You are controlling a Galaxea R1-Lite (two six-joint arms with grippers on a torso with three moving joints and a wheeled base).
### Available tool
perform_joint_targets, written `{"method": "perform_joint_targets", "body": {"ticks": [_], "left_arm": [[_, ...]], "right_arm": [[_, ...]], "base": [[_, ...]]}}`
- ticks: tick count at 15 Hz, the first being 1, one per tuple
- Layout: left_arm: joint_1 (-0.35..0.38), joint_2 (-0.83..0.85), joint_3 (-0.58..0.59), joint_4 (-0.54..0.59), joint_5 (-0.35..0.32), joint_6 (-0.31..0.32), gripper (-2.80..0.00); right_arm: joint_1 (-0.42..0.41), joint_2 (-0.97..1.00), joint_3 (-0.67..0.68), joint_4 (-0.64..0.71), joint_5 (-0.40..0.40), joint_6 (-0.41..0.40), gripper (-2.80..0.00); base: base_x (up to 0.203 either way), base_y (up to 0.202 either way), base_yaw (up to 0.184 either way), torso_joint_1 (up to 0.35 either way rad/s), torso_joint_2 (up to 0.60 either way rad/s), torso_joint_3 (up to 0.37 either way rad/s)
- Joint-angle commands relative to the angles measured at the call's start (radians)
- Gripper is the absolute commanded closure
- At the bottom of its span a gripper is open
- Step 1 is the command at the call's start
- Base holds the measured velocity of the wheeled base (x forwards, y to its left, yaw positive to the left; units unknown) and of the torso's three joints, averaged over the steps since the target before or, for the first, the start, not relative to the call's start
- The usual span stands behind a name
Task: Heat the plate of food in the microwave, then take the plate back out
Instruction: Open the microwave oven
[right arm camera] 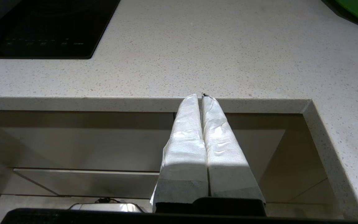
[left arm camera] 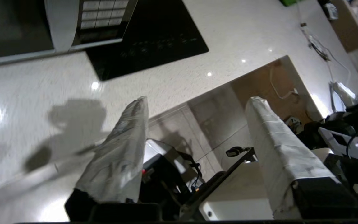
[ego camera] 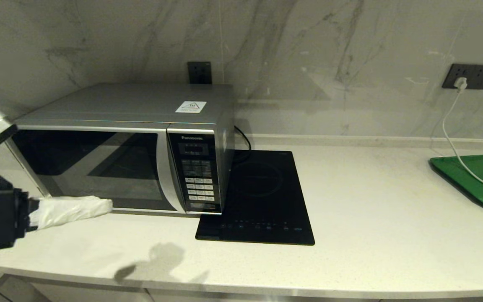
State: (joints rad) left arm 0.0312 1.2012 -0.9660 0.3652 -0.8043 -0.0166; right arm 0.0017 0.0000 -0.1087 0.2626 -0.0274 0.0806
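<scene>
The silver microwave stands at the back left of the counter with its dark glass door closed; its corner with the keypad also shows in the left wrist view. No plate of food shows in any view. My left gripper hovers low over the counter in front of the door's lower left part, fingers pointing right. It is open with nothing between its white-wrapped fingers. My right gripper is shut on nothing and parked just below the counter's front edge, outside the head view.
A flat black induction hob lies right beside the microwave. A green tray sits at the far right, with a white cable running across it from a wall socket. The counter's front edge is close.
</scene>
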Motion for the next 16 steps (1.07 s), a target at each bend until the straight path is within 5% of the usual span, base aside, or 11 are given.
{"method": "perform_joint_targets", "body": {"ticks": [1, 3, 8, 16], "left_arm": [[0.085, 0.225, -0.004, -0.048, -0.16, 0.165, -2.8], [0.103, 0.293, 0.017, -0.076, -0.293, 0.341, -2.8], [0.063, 0.471, 0.031, -0.095, -0.323, 0.566, -2.8], [0.056, 0.636, -0.071, -0.227, -0.368, 0.599, -2.8]], "right_arm": [[0.0, 0.0, 0.0, 0.001, 0.0, 0.001, 0.0], [0.0, 0.0, 0.001, 0.001, -0.002, 0.001, 0.0], [0.0, 0.0, 0.0, 0.001, 0.0, 0.001, 0.0], [0.0, 0.0, 0.0, 0.001, 0.0, 0.001, 0.0]], "base": [[0.0, 0.0, 0.0, 0.0, 0.0, 0.0], [0.0, 0.0, 0.0, 0.0, 0.0, 0.0], [0.0, 0.0, 0.0, 0.0, 0.0, 0.0], [0.0, 0.0, 0.0, 0.0, 0.0, 0.0]]}}
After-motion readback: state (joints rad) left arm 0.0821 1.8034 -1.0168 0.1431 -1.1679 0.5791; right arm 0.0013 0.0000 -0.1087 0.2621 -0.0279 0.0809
